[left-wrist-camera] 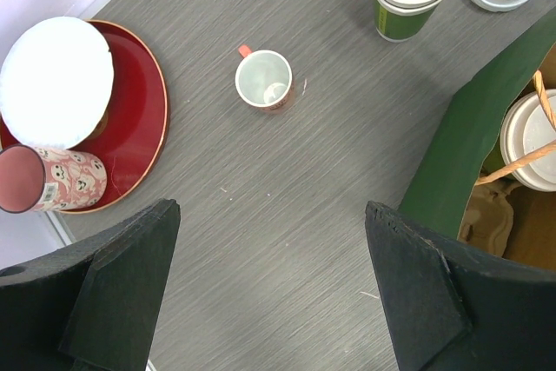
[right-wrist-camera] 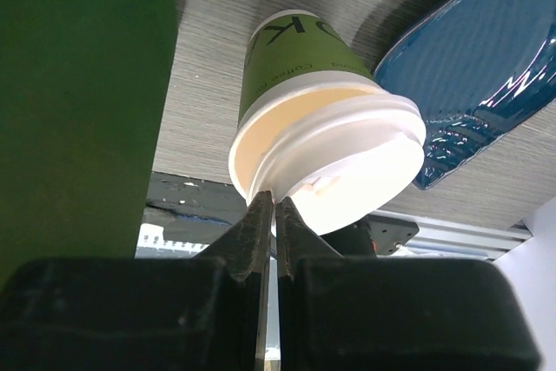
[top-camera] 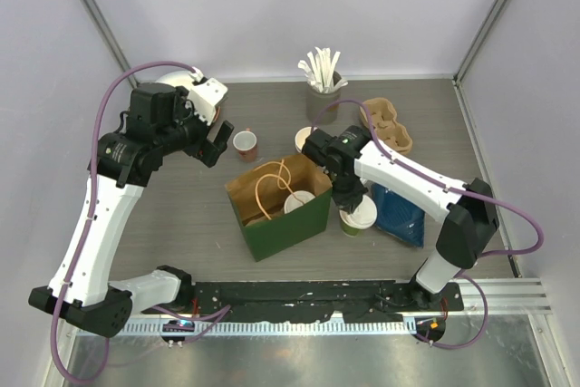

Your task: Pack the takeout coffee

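The green cup (right-wrist-camera: 295, 58) stands on the table (top-camera: 181, 215) between the green paper bag (top-camera: 285, 224) and a blue pouch (top-camera: 399, 210); its white lid (right-wrist-camera: 356, 154) sits askew, clenched at the edge by the right gripper (right-wrist-camera: 275, 215); another lidded cup (top-camera: 299, 203) sits inside the bag; the left gripper (top-camera: 217, 142) hangs spread and empty near a small red-and-white cup (left-wrist-camera: 264, 81).

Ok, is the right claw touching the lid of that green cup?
Touching. The right wrist view shows the right claw pinched on the rim of the white lid, which sits askew on the green cup.
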